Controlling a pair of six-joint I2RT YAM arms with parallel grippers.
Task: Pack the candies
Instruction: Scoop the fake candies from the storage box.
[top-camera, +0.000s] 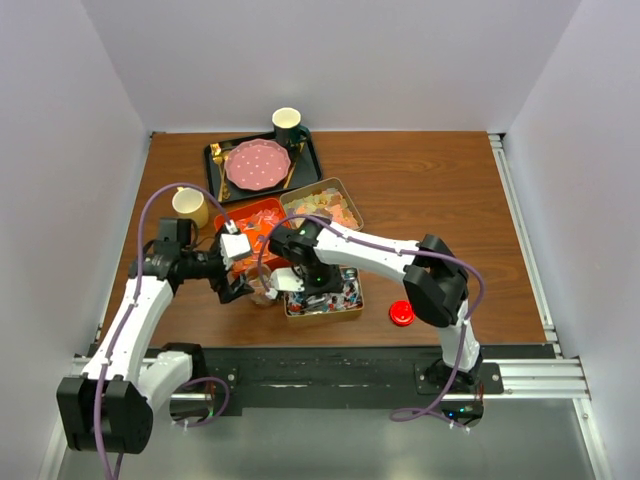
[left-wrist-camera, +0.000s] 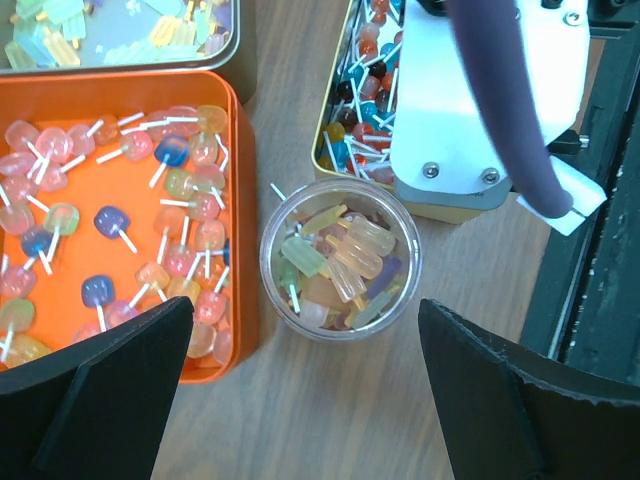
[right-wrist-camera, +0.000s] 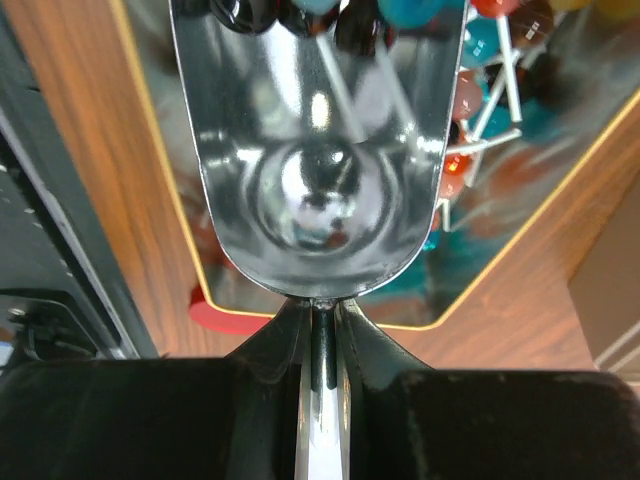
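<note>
— What is the left pincer (left-wrist-camera: 305, 385) doing?
— Its jaws stand wide apart and grip nothing. It hangs over a clear jar (left-wrist-camera: 266, 258), which stands upright on the counter (left-wrist-camera: 300, 430) and shows between the two dark fingers (left-wrist-camera: 100, 400).
— Is there anything in the jar?
— Yes, candies (left-wrist-camera: 350, 255). They are pale yellow, orange, green and lilac pieces, some on short white sticks, lying close together.
— And the right pincer (right-wrist-camera: 320, 335)?
— It is clamped tight on the thin handle of a shiny metal scoop (right-wrist-camera: 315, 160). The scoop's mouth is down in a gold tin (left-wrist-camera: 330, 105) of red, teal and dark round sweets on sticks. A few lie at its front lip, and the bowl behind them is bare.
— Where does that tin sit?
— Just right of the jar, near the front edge of the counter. In the left wrist view the right arm's white body covers part of it.
— What is on the jar's other side?
— An orange tray (left-wrist-camera: 245, 200), just beside the jar, with pink, blue and yellow sweets on sticks spread over its floor. Behind it is a second tin (left-wrist-camera: 120, 67) holding pale pastel ice-lolly shapes.
— And further out?
— A red lid (top-camera: 401, 313) lies flat to the right of the gold tin, apart from it. A yellow cup (top-camera: 189, 206) stands left of the orange tray. At the far side a black tray (top-camera: 213, 165) carries a pink plate (top-camera: 258, 164), with a dark cup (top-camera: 287, 124) at its far corner.
</note>
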